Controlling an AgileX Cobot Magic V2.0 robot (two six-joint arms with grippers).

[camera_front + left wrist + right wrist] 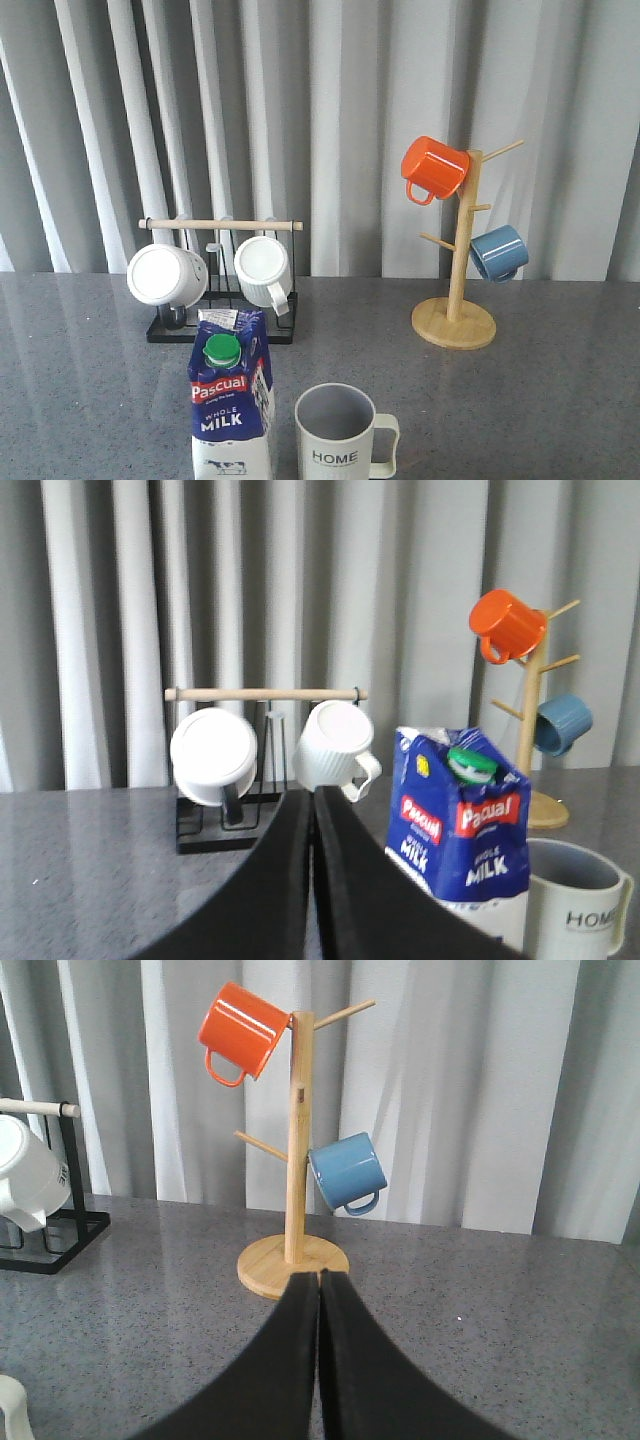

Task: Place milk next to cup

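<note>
The milk (232, 400), a blue and white carton with a green cap and red "Pascual" label, stands upright at the table's front. The cup (338, 436), a pale mug marked "HOME", stands just right of it, handle to the right, a small gap between them. Both show in the left wrist view: milk (462, 835), cup (576, 900). My left gripper (313, 798) is shut and empty, left of the milk and apart from it. My right gripper (318, 1278) is shut and empty, facing the wooden mug tree. Neither gripper shows in the front view.
A black rack (222, 285) with a wooden bar holds two white ribbed mugs (166, 273) behind the milk. A wooden mug tree (456, 300) at the back right carries an orange mug (434, 167) and a blue mug (498, 252). Grey curtains hang behind the table.
</note>
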